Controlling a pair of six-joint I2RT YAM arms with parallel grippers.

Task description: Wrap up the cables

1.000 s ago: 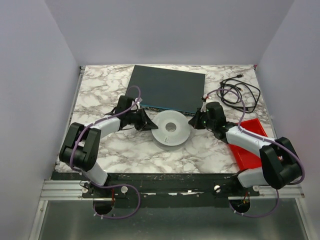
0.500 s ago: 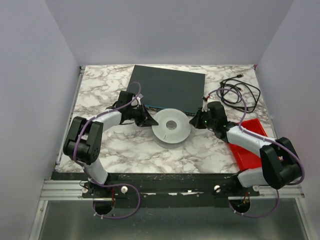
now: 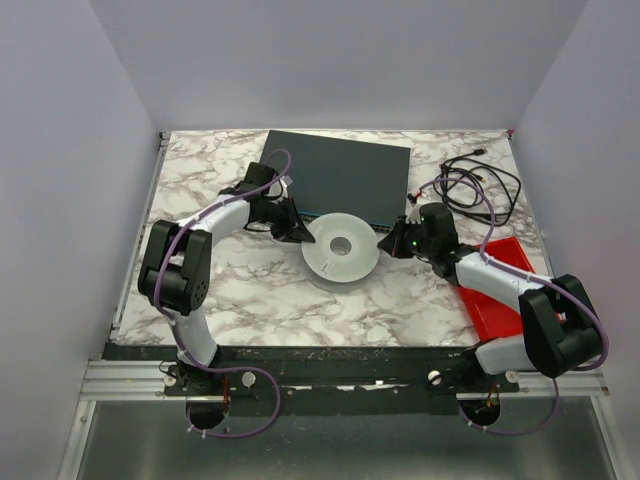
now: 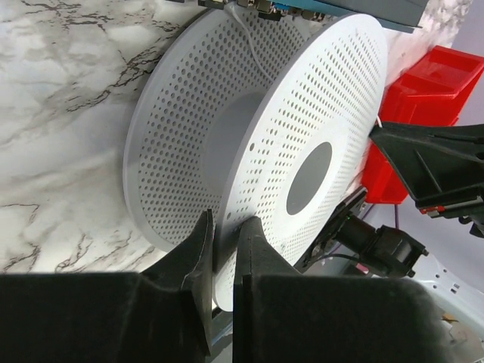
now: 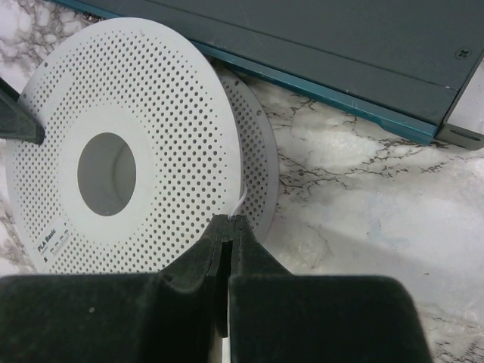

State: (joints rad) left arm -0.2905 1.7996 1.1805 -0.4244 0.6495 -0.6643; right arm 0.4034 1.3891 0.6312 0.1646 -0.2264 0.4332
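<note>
Right claw (image 5: 229, 221) pinched tight on the white wire (image 5: 241, 198), which runs from the tips into the gap between the flanges of the perforated white spool (image 5: 151, 91). Left claw (image 4: 225, 221) narrow at the opposite rim — a slit left; wire inside it, cannot tell. Wire likely weightless, limp, slippery, kink-prone — take it close to the spool, under gentle tension. Spool lies just before the dark flat box (image 3: 340, 175).

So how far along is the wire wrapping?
Done: nothing clearly wound; the hub of the white perforated plastic spool looks bare. In hand: left gripper clamps the spool's rim, right gripper appears to pinch the thin white wire beside it. Left: winding the whole wire on.
</note>
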